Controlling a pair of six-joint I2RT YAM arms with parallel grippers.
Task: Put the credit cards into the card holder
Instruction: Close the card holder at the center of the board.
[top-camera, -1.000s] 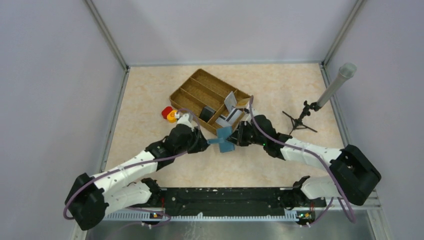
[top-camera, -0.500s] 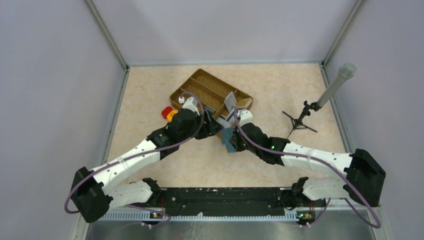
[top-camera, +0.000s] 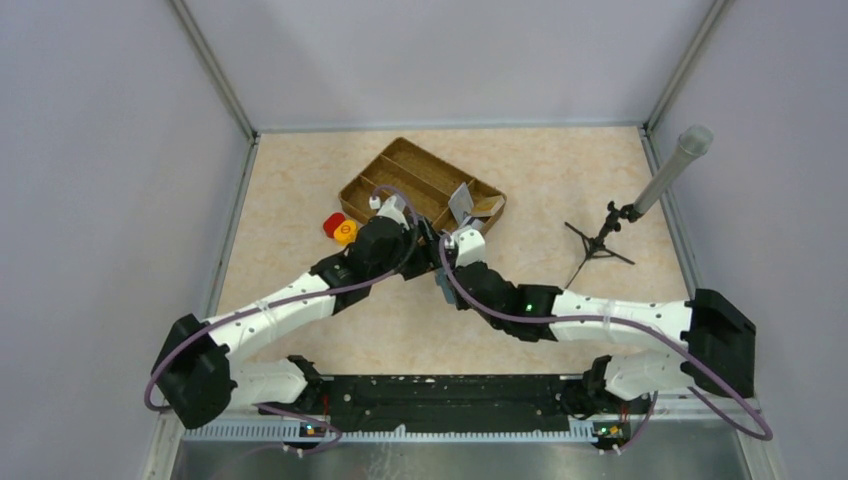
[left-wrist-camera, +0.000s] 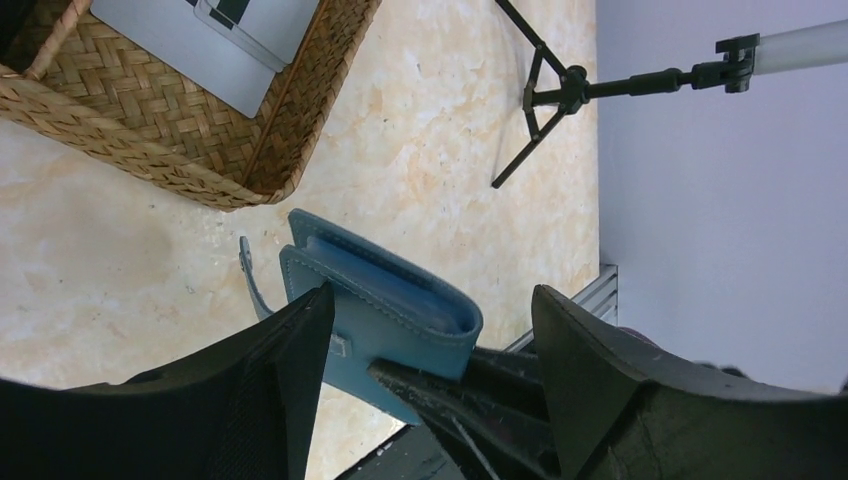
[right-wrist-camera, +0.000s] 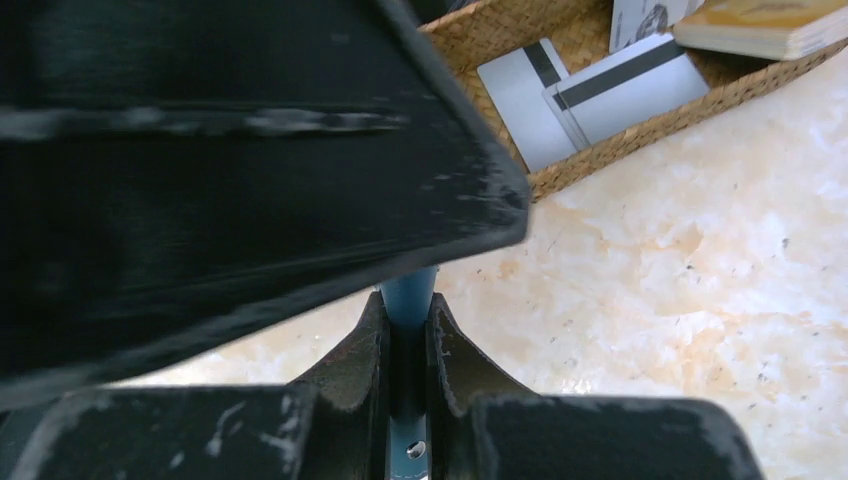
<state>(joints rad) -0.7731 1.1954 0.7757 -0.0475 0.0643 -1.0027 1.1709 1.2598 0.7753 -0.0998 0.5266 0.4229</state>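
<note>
Here right jaws pinch card holder (left-wrist-camera: 385, 305); left jaws gape, perhaps touching, beside tray (left-wrist-camera: 150, 150).

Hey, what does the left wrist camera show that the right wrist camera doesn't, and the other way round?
Only the left wrist view: the black tripod stand and the card holder's folded broad side. Only the right wrist view: a tan card in the woven tray, and the holder seen edge-on. Both: the tray with pale credit cards inside, and the right gripper shut on the holder.
</note>
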